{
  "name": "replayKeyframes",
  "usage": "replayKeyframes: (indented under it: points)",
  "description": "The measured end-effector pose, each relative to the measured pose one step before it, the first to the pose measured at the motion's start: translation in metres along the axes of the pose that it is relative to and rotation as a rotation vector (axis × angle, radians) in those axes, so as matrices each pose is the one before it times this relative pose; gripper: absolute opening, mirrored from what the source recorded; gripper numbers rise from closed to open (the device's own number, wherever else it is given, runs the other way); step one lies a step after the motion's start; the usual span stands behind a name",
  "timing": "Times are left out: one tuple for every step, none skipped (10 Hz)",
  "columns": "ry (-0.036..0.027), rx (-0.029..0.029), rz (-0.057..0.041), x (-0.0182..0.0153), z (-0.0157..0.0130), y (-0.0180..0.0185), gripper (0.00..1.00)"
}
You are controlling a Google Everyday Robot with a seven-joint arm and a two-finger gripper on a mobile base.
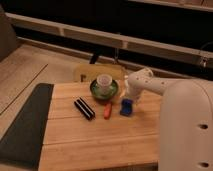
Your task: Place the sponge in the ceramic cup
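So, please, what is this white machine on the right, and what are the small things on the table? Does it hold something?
The white shape is a robot's arm, reaching in from the right. There is only one picture, taken by one camera that looks down on the wooden table from the front. At the end of the arm is its hand, hanging just above the sponge, a small blue block. The sponge lies on the table, so it does not look held. To its left are a slim orange-red piece and a black bar. Behind them the pale ceramic cup stands in a green dish. A dark mat covers the table's left edge.
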Motion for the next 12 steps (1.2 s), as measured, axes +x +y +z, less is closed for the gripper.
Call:
replayKeyframes:
  points:
    - [0.00799,0.00187,0.00272,0.00138,0.00425,0.00072,0.65]
    - [0.00493,0.00123,0.00162,0.00034,0.00285,0.00120,0.65]
    - [0.00387,0.00142,0.00129,-0.00013,0.00187,0.00150,0.65]
    - [0.00498,0.00209,0.00271,0.00008,0.00161,0.00086,0.65]
    - [0.00442,0.00230,0.00314,0.00018,0.00110,0.00006,0.65]
    - [0.00748,0.00570,0.00532,0.00065,0.00168,-0.00129,0.65]
    - [0.00499,0.00504,0.00697,0.00026,0.00081,-0.00108,0.65]
    - [0.01039,0.01434,0.01106,0.00088,0.00105,-0.00261,0.65]
    - [0.01166,0.02334,0.01119,0.00070,0.00032,-0.00413,0.65]
    - [0.00735,0.02141,0.00585,-0.00047,-0.00036,-0.00085,0.65]
    - [0.00215,0.01251,0.00026,-0.00139,-0.00085,0.00398,0.65]
    - [0.00302,0.00851,-0.00040,-0.00081,-0.00067,0.00452,0.65]
